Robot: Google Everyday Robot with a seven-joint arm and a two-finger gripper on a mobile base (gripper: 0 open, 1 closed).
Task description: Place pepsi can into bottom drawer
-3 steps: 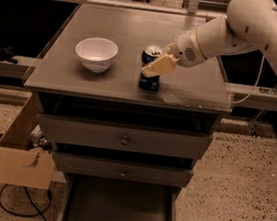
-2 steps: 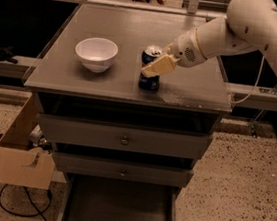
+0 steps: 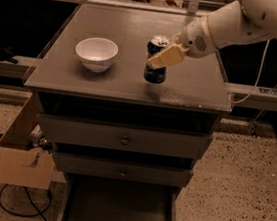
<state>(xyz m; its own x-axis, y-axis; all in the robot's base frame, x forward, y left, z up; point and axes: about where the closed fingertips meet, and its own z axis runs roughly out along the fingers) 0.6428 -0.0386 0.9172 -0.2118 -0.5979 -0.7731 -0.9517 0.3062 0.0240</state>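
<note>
Claw [image 3: 159, 58] looks clamped sideways around the pepsi can [image 3: 154, 74], upright just above the counter [image 3: 106, 86] top. The bottom drawer [image 3: 116, 213] hangs open well below it, out toward the front.

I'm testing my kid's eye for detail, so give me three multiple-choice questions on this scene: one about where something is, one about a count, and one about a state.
1. Where is the can?
A) on the floor
B) just above the cabinet top, right of the bowl
C) in a box

2. How many knobbed drawer fronts are there?
A) one
B) two
C) four

3. The bottom drawer is:
A) pulled open
B) shut
C) lying on the cabinet top

Answers:
1 B: the gripper holds the can there.
2 B: two fronts show, one above the other.
3 A: its floor shows below the fronts.
</note>
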